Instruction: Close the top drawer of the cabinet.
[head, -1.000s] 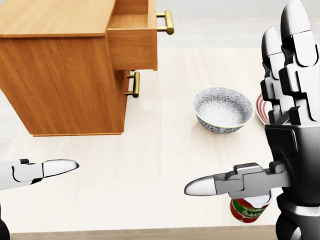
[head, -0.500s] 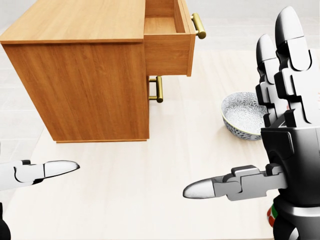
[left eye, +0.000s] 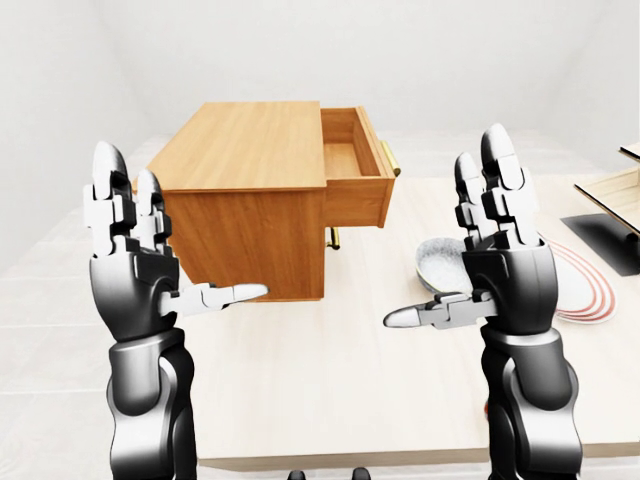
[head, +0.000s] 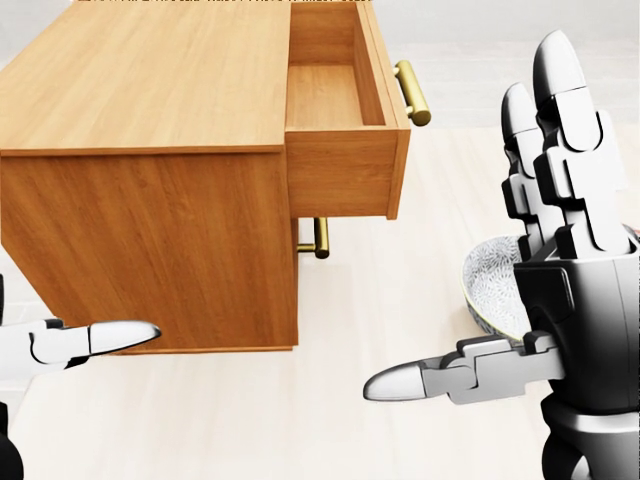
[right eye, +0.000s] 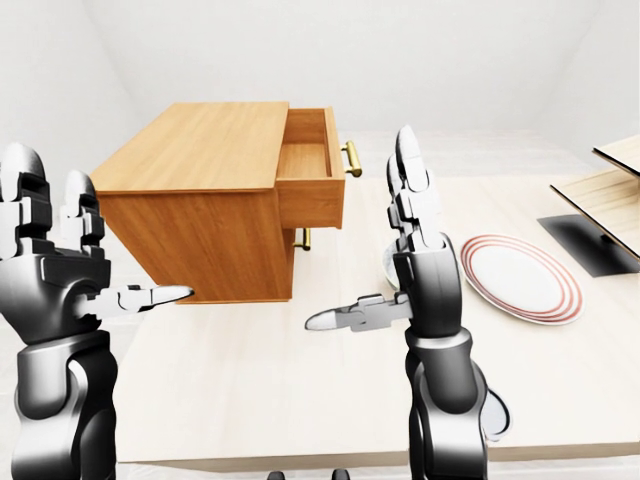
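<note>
Right hand (left eye: 505, 255): raised upright, palm turned toward the view's left, fingers (left eye: 497, 175) extended straight up and close together, thumb held out level toward the left; nothing is held.

Left hand (left eye: 130, 250): raised upright likewise, fingers extended and open, thumb pointed level toward the right; nothing is held.

Top drawer (head: 345, 120): pulled out of the cabinet (head: 150, 180), its inside seen bare in the head view. It is placed between the two hands in the left-eye view, higher in the picture than the thumbs and apart from both hands; no finger touches it. In the head view the drawer's face lies to the left of the right hand's raised fingers, with a gap between them.

Drawer handle (head: 412, 92): a brass bar fixed across the drawer's face, untouched.

Lower handle (head: 318, 238): a second brass bar, seen under the open drawer on the cabinet's lower face.

Bowl (left eye: 440, 265): patterned, set on the tabletop (left eye: 340, 380) to the right of the cabinet, partly hidden by the right hand.

Plate (right eye: 520, 278): white with red rings, laid flat on the tabletop to the right of the bowl.
</note>
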